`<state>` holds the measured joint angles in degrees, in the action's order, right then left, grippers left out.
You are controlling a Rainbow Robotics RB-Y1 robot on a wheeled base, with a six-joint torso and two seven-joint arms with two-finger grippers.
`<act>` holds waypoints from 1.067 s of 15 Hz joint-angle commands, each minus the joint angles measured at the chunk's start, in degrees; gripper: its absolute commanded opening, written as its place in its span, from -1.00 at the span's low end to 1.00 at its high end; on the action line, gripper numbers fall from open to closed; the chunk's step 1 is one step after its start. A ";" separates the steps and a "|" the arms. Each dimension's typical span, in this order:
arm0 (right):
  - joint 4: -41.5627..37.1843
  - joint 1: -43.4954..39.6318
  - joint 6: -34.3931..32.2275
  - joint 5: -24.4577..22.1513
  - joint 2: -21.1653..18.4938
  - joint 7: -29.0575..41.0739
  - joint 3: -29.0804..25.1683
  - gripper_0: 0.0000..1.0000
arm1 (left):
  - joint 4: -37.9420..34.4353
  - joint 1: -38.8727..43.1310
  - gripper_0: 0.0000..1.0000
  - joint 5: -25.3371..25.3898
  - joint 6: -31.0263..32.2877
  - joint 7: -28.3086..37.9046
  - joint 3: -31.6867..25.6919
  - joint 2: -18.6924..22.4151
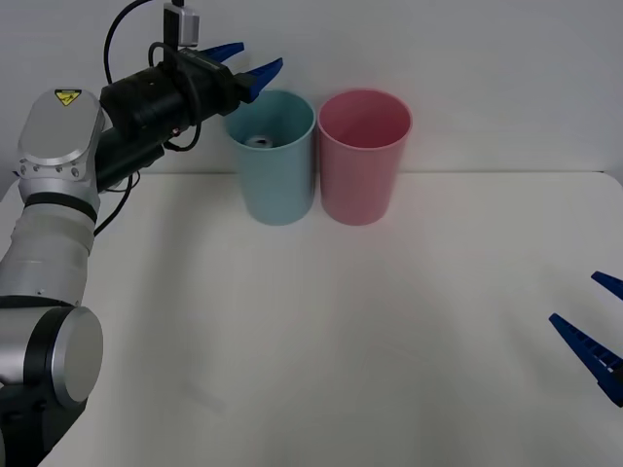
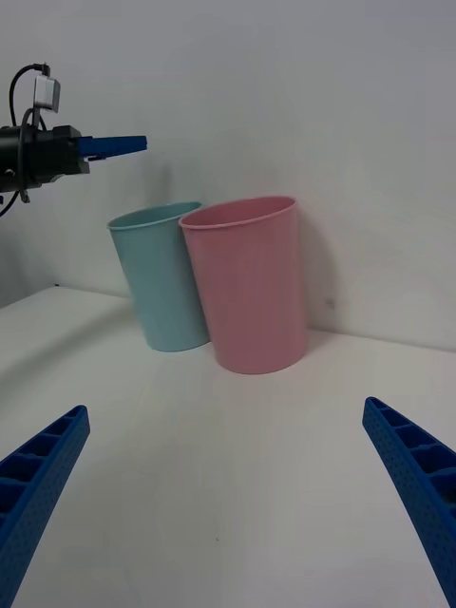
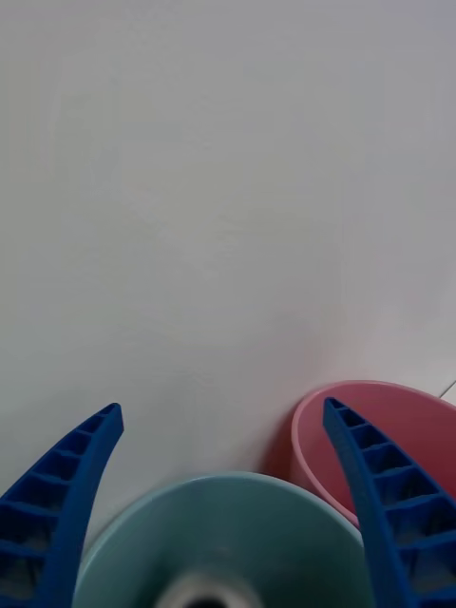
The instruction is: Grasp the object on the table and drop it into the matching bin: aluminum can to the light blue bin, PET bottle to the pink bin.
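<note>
The aluminum can (image 1: 259, 140) is falling into the light blue bin (image 1: 275, 185), its silver top showing below the rim; the can's top (image 3: 204, 594) also peeks from the light blue bin (image 3: 285, 513) in the left wrist view. The pink bin (image 1: 362, 161) stands right beside it on the white table (image 1: 321, 341). My left gripper (image 1: 246, 64) hovers open just above the blue bin's rim, holding nothing. My right gripper (image 1: 596, 326) is held open well above the table's right edge, facing both bins: the light blue bin (image 2: 163, 280) and the pink bin (image 2: 249, 285).
A plain white wall stands close behind the bins. My left arm (image 1: 58, 195) reaches up along the table's left side. The table's far edge (image 1: 487, 173) runs just behind the bins.
</note>
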<state>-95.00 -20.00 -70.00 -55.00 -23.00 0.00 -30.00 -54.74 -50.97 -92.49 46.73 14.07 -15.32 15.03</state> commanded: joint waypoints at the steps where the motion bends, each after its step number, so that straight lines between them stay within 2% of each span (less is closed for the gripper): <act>1: 0.00 0.00 0.00 0.00 0.00 0.00 0.00 1.00 | -0.01 0.26 1.00 0.73 -0.06 -0.10 -0.06 0.00; 8: 0.00 0.00 0.00 0.00 0.00 0.00 0.00 1.00 | -0.63 2.81 1.00 5.83 0.29 -1.94 -0.06 1.58; 12: 0.00 0.00 0.00 0.00 0.00 0.00 0.00 1.00 | -1.59 6.94 1.00 12.86 3.63 -5.99 -0.15 5.01; 16: 0.00 0.00 0.00 0.00 0.00 0.00 0.00 1.00 | -11.79 17.92 1.00 19.89 4.51 -6.34 -0.15 8.44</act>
<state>-95.00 -20.00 -70.00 -55.00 -23.00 0.00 -30.00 -64.20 -35.67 -74.24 51.23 7.90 -15.46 22.79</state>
